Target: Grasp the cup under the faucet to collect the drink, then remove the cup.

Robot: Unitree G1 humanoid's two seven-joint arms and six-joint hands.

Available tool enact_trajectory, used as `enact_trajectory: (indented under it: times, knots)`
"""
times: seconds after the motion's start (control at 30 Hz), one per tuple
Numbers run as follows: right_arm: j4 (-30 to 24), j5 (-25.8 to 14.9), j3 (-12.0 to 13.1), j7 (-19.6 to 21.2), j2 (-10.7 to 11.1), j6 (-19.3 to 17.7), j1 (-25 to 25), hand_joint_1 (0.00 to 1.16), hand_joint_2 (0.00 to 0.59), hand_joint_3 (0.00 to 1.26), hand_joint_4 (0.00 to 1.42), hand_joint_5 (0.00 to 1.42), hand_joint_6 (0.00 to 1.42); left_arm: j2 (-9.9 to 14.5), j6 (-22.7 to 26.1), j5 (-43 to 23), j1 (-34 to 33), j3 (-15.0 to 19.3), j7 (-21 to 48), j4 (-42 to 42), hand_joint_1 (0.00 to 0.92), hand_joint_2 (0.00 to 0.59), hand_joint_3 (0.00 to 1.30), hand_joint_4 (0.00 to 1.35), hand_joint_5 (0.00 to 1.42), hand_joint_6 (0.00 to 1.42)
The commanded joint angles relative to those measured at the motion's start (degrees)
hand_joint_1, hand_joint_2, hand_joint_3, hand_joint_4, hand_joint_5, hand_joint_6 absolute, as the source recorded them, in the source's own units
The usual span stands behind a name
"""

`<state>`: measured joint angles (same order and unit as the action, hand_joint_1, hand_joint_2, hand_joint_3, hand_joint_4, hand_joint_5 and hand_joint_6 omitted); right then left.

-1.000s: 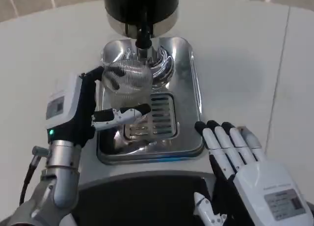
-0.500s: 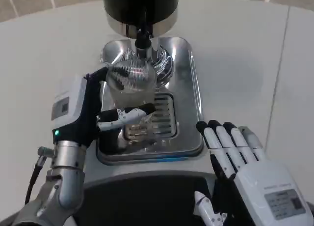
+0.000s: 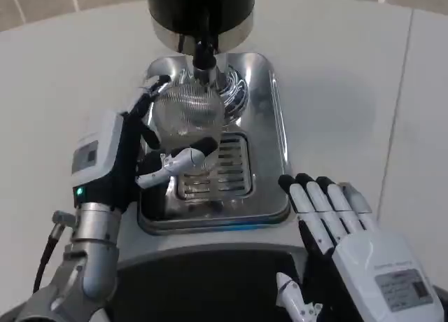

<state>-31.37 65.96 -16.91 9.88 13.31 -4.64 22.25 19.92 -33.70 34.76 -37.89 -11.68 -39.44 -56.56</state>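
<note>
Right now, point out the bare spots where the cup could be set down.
Free: the white table right of the metal tray, above the right hand; also the table left of the tray, beyond the left hand. Crowded: under the faucet, where the left hand holds the cup.

No words or numbers can be read. A small grey label is seen on the back of the left hand (image 3: 112, 161), and another on the back of the right hand (image 3: 364, 255). The print on both is too small and blurred to be made out.
</note>
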Motion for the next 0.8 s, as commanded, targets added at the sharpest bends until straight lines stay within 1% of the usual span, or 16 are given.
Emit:
enact_trajectory:
  times: [0.03,0.07,0.13,0.17,0.23,0.27,0.3,0.33,0.43,0.6,0.67,0.73,0.77,0.8]
  knots:
    - [0.6,-0.2,-0.2,-0.5,0.0,0.4,-0.2,0.00,0.586,0.01,0.00,0.00,0.00,1.1,-0.2,-0.8,0.3,0.0,-0.4,-0.3,0.174,0.000,0.19,0.26,0.74,0.92]
    - [0.7,-0.3,-0.2,-0.5,0.0,0.4,-0.3,0.00,0.586,0.01,0.00,0.00,0.00,1.4,-0.4,-1.2,0.5,0.2,-0.1,0.0,0.162,0.000,0.18,0.24,0.71,0.85]
    - [0.9,-0.4,-0.2,-0.4,0.0,0.4,-0.5,0.00,0.586,0.01,0.00,0.00,0.00,1.9,-1.0,-1.8,1.0,0.5,0.6,0.7,0.111,0.000,0.15,0.16,0.58,0.63]
    - [1.0,-0.4,-0.2,-0.3,0.0,0.4,-0.5,0.00,0.586,0.01,0.00,0.00,0.00,2.3,-1.3,-2.0,1.2,0.6,1.0,1.2,0.088,0.000,0.14,0.13,0.55,0.57]
    - [1.2,-0.5,-0.2,-0.3,0.0,0.4,-0.6,0.00,0.586,0.01,0.00,0.00,0.00,2.9,-1.7,-2.1,1.9,0.6,1.4,2.5,0.049,0.000,0.12,0.11,0.51,0.50]
    - [1.2,-0.6,-0.3,-0.2,0.1,0.3,-0.7,0.00,0.586,0.01,0.00,0.00,0.00,3.5,-2.2,-2.3,2.4,0.7,2.0,3.5,0.028,0.000,0.09,0.07,0.46,0.41]
    - [1.2,-0.6,-0.3,-0.2,0.1,0.2,-0.8,0.00,0.586,0.01,0.00,0.00,0.00,4.1,-2.5,-2.5,3.0,0.7,2.7,4.5,0.018,0.000,0.07,0.05,0.44,0.37]
    - [1.3,-0.7,-0.3,-0.1,0.1,0.1,-0.8,0.00,0.586,0.01,0.00,0.00,0.00,4.7,-2.8,-2.7,3.7,0.8,3.3,5.7,0.014,0.000,0.06,0.04,0.43,0.34]
    - [1.3,-0.9,-0.4,0.1,0.1,0.0,-0.9,0.00,0.586,0.01,0.00,0.00,0.00,6.2,-3.1,-3.9,6.7,2.0,4.6,10.5,0.003,0.000,0.05,0.02,0.41,0.31]
    - [1.2,-1.0,-0.7,0.5,-0.1,-0.1,-1.0,0.00,0.586,0.01,0.00,0.00,0.00,7.5,-2.5,-5.8,11.2,4.8,7.3,17.4,0.000,0.000,0.04,0.00,0.39,0.30]
    - [1.0,-1.4,-0.8,0.7,-0.4,0.0,-0.8,0.00,0.586,0.01,0.00,0.00,0.00,8.6,-2.2,-6.7,13.7,6.5,8.7,21.3,0.000,0.000,0.03,0.00,0.37,0.27]
    - [0.5,-2.6,-0.8,0.8,-1.2,0.2,-0.6,0.00,0.586,0.01,0.00,0.00,0.00,10.1,-1.6,-7.5,16.7,8.8,10.3,25.8,0.000,0.000,0.02,0.00,0.34,0.25]
    - [0.3,-3.1,-0.7,0.9,-1.6,0.3,-0.6,0.00,0.586,0.01,0.00,0.00,0.00,11.7,-1.0,-7.5,19.0,10.2,11.3,28.7,0.000,0.000,0.00,0.00,0.32,0.23]
    - [-0.4,-4.1,-0.6,0.7,-2.3,0.5,-0.5,0.00,0.586,0.01,0.00,0.00,0.00,12.7,-0.4,-7.5,20.7,11.3,12.3,31.0,0.000,0.000,0.00,0.00,0.26,0.19]
